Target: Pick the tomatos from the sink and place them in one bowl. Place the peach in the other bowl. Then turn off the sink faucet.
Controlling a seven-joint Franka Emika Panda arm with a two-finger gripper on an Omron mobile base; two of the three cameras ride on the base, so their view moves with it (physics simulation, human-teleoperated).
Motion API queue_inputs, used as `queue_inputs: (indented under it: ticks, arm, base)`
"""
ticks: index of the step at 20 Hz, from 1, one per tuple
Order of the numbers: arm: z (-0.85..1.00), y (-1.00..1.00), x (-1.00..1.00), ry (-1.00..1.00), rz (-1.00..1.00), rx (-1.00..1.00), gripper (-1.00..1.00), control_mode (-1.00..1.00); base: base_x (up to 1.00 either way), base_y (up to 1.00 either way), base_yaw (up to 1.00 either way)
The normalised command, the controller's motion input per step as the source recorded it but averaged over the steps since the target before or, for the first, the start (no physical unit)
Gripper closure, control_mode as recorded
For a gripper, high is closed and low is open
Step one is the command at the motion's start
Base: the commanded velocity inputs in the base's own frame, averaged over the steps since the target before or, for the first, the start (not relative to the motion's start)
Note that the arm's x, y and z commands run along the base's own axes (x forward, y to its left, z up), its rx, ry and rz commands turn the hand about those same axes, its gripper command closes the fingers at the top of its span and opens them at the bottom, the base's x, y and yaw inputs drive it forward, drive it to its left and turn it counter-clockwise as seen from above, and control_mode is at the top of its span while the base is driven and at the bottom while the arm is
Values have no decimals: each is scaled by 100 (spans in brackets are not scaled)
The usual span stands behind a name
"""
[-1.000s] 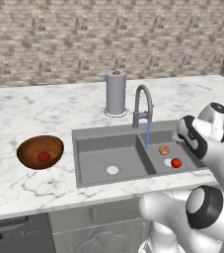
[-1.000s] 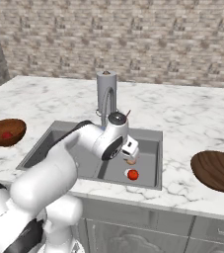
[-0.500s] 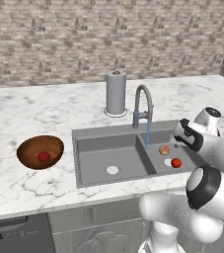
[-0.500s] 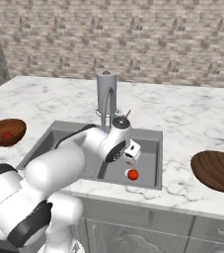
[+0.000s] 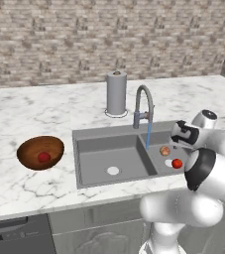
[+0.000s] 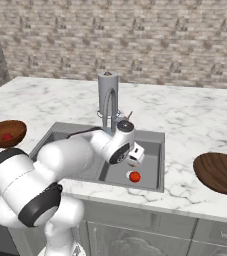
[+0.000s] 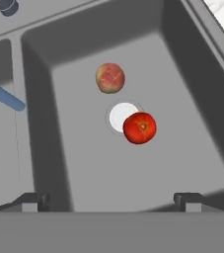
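In the sink's (image 5: 91, 149) right basin lie one red tomato (image 7: 139, 127) and the pale peach (image 7: 110, 78), the tomato touching the white drain. Both also show in the left base view, tomato (image 5: 177, 163) and peach (image 5: 165, 150). My gripper (image 7: 111, 200) hangs open above this basin with nothing between its fingers; it is also seen as gripper (image 5: 181, 134) and gripper (image 6: 134, 155). A second tomato (image 5: 44, 157) rests in the left wooden bowl (image 5: 29, 146). The other bowl (image 6: 220, 172) sits bare on the right counter. Water runs from the faucet (image 5: 143, 106).
A grey upright cylinder (image 5: 116, 93) stands on the counter behind the faucet. The blue water stream (image 7: 5, 96) falls at the divider between the basins. The left basin holds just its white drain (image 5: 113, 170). Marble counter (image 5: 29, 111) stretches to both sides.
The arm has swung round and the hand has shifted slightly over the right basin. The fruits and bowls have not moved. The jaws stay open.
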Motion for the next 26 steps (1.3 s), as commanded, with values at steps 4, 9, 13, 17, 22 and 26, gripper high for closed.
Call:
queue_inputs:
  ticks: [4,9,13,17,22,26]
  arm:
    - [-21,-10,14,0,0,0,-100,-100]
    - [-29,-6,12,0,0,-1,-100,-100]
    - [-26,-8,13,0,0,-1,-100,-100]
    - [-20,-4,17,0,0,0,-100,-100]
    - [-16,-6,23,0,0,0,-100,-100]
    - [-19,-17,19,0,0,0,-100,-100]
  base:
    - [0,0,0]
    - [0,0,0]
    - [0,0,0]
    - [0,0,0]
    - [0,0,0]
    - [0,0,0]
